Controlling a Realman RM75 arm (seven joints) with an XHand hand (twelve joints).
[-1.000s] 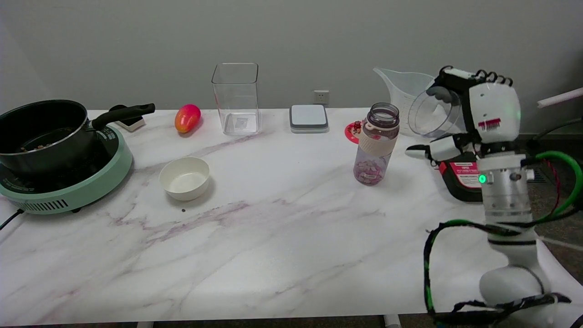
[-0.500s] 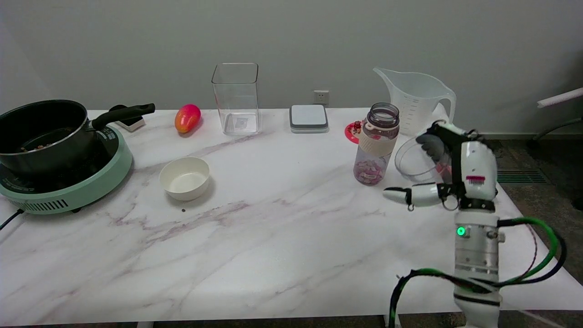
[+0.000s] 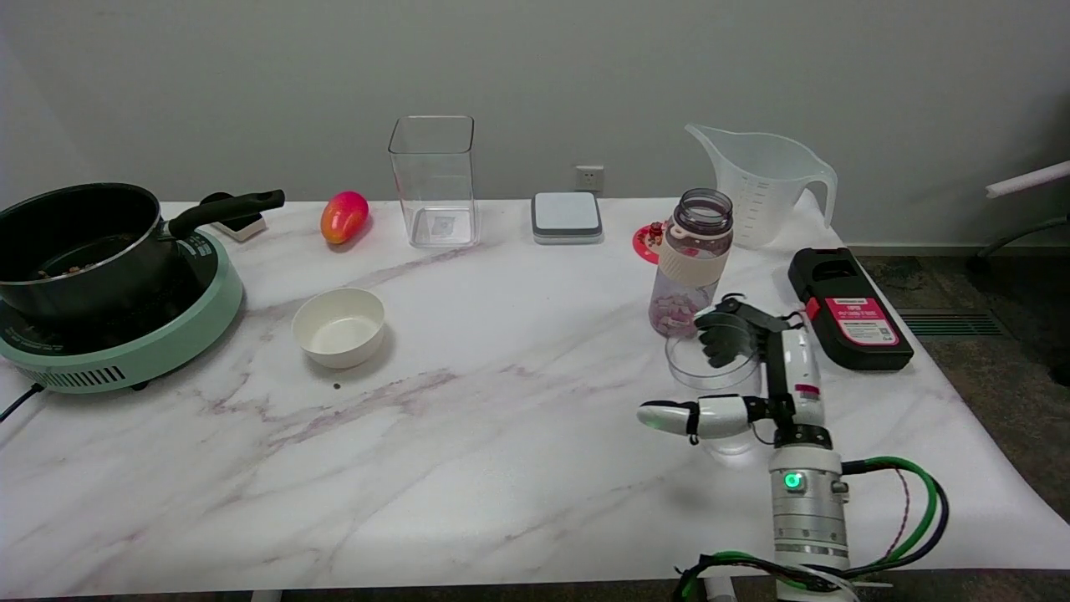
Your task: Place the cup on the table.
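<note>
The cup (image 3: 698, 374) is clear plastic and stands mouth up, just in front of the purple bottle and low over the marble table (image 3: 501, 435). I cannot tell whether its base touches the tabletop. My right hand (image 3: 777, 376) holds it from the right side, with dark fingertips (image 3: 720, 341) hooked at the rim. The thumb (image 3: 681, 416) sticks out to the left below the rim. The forearm rises from the table's near right edge.
A purple water bottle (image 3: 690, 263) stands right behind the cup. A black and red device (image 3: 848, 309) lies to the right, a measuring jug (image 3: 765, 184) behind it. Further left are a white bowl (image 3: 338, 326), a clear square container (image 3: 435, 180) and a pot (image 3: 75, 242) on a green cooker (image 3: 150, 343).
My right hand has carried the cup down and to the left, from high in front of the jug to low in front of the bottle. The cup turned from sideways to mouth up.
</note>
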